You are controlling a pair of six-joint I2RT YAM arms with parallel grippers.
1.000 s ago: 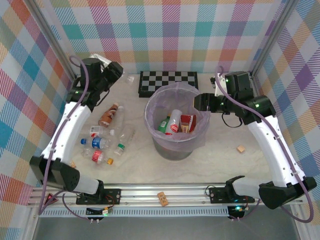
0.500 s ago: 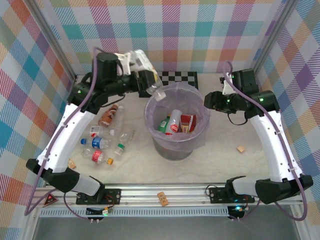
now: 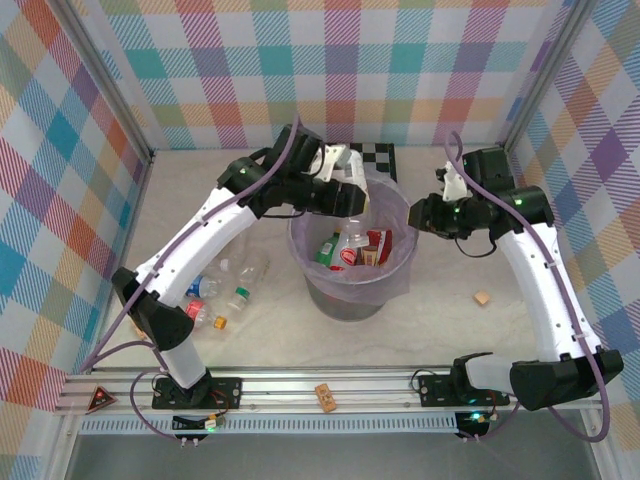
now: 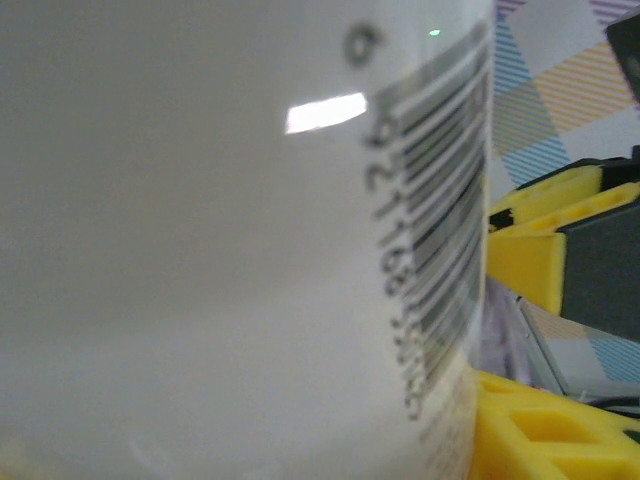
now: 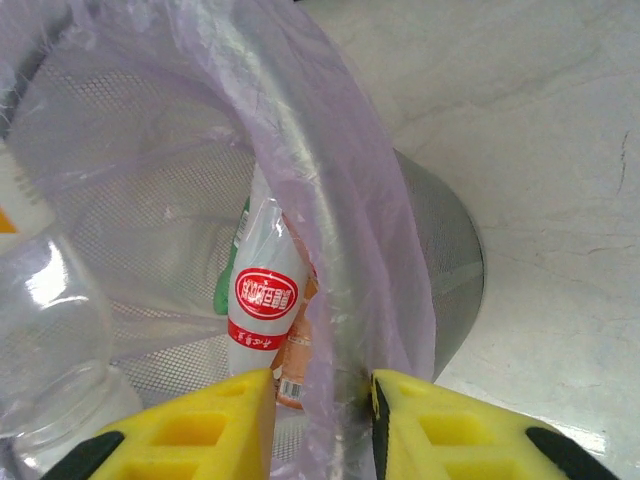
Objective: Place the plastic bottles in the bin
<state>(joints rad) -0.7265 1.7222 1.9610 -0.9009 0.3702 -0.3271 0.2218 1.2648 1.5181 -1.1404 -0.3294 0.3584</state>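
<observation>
White table [image 3: 450, 300] w/ plaid walls: bin [image 3: 345, 295] at centre holds bottles [image 5: 262, 300], left gripper [image 3: 348, 198] over it grips a clear bottle [image 4: 200, 250] (barcode shows in left wrist cam), right gripper [image 5: 322, 405] pinches bin's bag rim [image 5: 340, 200] (right wrist cam), spare bottles [image 3: 215, 290] lie left.

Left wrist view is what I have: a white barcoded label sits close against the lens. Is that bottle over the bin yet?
Observer: Yes. From above, the left claw holds that bottle over the bin, near its far rim.
Reviewer: What is the other claw doing?
Observer: The right claw is shut on the bin's lined rim, on its right side.
Reviewer: Any bottles left outside?
Observer: Several more bottles lie on the table, left of the bin.
</observation>
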